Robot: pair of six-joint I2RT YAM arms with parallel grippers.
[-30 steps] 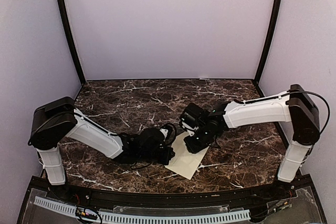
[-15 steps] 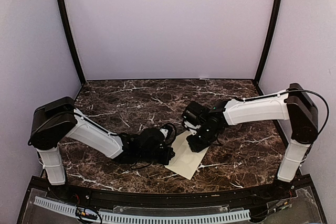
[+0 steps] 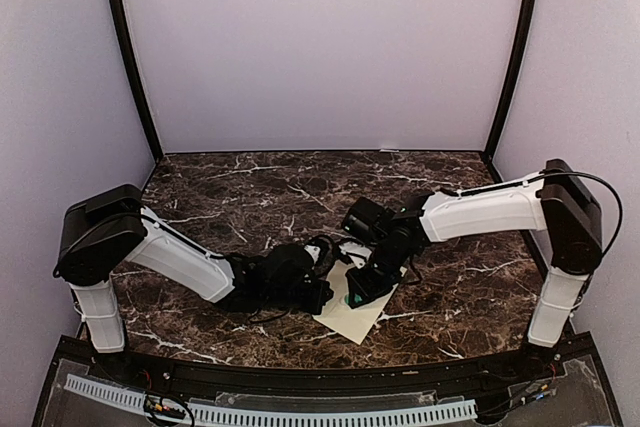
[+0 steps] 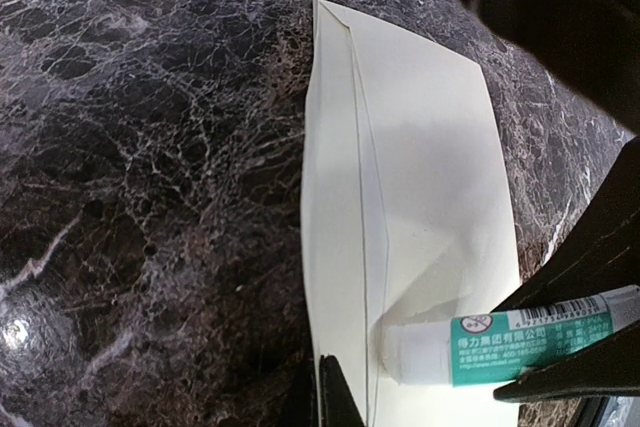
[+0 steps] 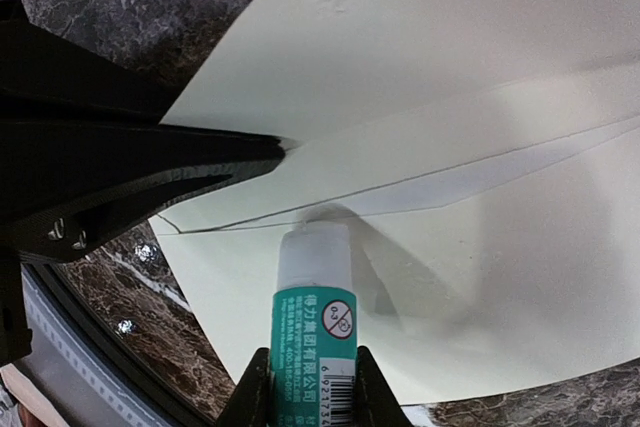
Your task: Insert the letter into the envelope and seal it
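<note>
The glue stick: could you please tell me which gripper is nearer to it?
Right. The right gripper is shut on the glue stick; the left gripper is apart from it, pinching the envelope beside its tip.

The envelope lies on the table near the front edge, between the two arms; the left gripper touches its left edge; the glue stick, in the right gripper, has its tip on the envelope, just beside the left gripper.
</note>
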